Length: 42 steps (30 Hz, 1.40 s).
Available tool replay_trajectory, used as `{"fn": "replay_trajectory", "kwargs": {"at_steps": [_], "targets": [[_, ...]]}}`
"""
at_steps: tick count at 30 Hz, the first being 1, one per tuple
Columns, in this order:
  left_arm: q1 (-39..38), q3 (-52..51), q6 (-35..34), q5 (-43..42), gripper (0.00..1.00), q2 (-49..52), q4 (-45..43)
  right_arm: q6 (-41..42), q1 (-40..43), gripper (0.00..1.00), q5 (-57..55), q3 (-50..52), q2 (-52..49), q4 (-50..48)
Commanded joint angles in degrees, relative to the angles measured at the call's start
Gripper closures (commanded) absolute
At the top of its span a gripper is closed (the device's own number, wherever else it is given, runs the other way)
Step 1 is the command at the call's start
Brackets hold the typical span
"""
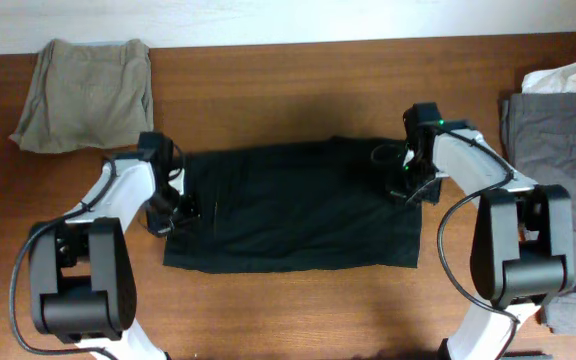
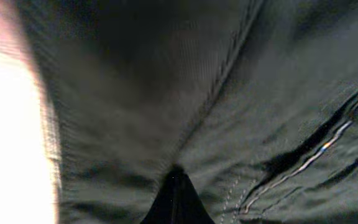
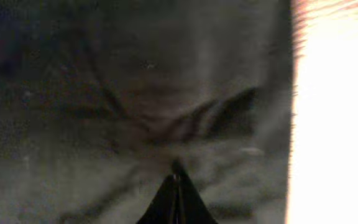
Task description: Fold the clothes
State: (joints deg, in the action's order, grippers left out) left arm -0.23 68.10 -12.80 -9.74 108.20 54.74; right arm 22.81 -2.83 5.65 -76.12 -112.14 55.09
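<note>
Table layout, seen from overhead.
The clothes (image 1: 298,205) lie mid-table (image 1: 298,90), left gripper (image 1: 173,215) on their left edge, right gripper (image 1: 408,180) on their right; second garment (image 1: 83,95) behind-left, third garment (image 1: 558,150) far right.

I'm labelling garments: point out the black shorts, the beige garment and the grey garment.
black shorts (image 1: 288,210), overhead view, fabric middle
beige garment (image 1: 83,95), overhead view, its centre
grey garment (image 1: 568,140), overhead view, upper part

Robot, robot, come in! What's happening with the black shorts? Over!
Both shut: left fingers, right fingers pinching black shorts, spread flat. Beige garment, grey garment off aside; nothing blocking.
</note>
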Motion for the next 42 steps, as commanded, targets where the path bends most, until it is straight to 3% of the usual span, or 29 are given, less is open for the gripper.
{"fn": "replay_trajectory", "kwargs": {"at_steps": [1, 3, 5, 7, 8, 9, 10, 11, 23, 35, 42], "targets": [[0.39, 6.51, 1.33, 2.75, 0.99, 0.42, 3.32, 0.31, 0.66, 0.84, -3.54, -6.97, 4.72, 3.65], [0.39, 8.81, 1.36, 2.75, 0.99, 0.42, 5.11, -0.04, 0.66, 0.6, -3.58, -9.99, 5.84, 6.03], [0.39, 11.93, 1.36, 4.28, 0.99, 0.35, 7.91, -0.28, 0.66, 0.29, -3.56, -14.19, 6.86, 10.08], [0.46, 14.14, 1.36, 8.09, 0.99, -0.26, 10.19, -0.26, 0.66, 0.07, -3.06, -16.92, 7.06, 13.51], [0.52, 14.75, 1.36, 10.38, 0.99, -0.79, 10.6, -0.26, 0.66, 0.01, -1.77, -18.25, 7.06, 15.56], [0.57, 14.88, 1.36, 12.33, 0.9, -1.29, 10.47, -0.39, 0.66, 0.02, -0.98, -19.06, 7.06, 16.98], [0.76, 14.88, 1.36, 13.92, 0.25, -1.73, 10.08, -1.53, 0.66, 0.02, -0.04, -19.69, 7.1, 18.16], [1.18, 14.88, 2.69, 14.78, 0.0, -1.84, 9.29, -2.08, 0.66, 0.02, 0.17, -19.85, 7.15, 18.73], [16.02, 13.66, 28.22, -17.73, 0.01, 1.55, 4.63, -6.32, 0.66, 0.01, 0.13, -19.85, 7.21, 18.86], [16.9, 12.52, 30.51, -19.21, 0.01, 10.91, 6.1, -6.32, 0.68, 0.01, -0.09, -19.85, 7.21, 16.04], [14.21, 11.74, 30.95, -19.19, 0.06, 17.31, 6.78, -6.34, 0.68, 0.01, -0.09, -19.85, 7.21, 16.04]]}}
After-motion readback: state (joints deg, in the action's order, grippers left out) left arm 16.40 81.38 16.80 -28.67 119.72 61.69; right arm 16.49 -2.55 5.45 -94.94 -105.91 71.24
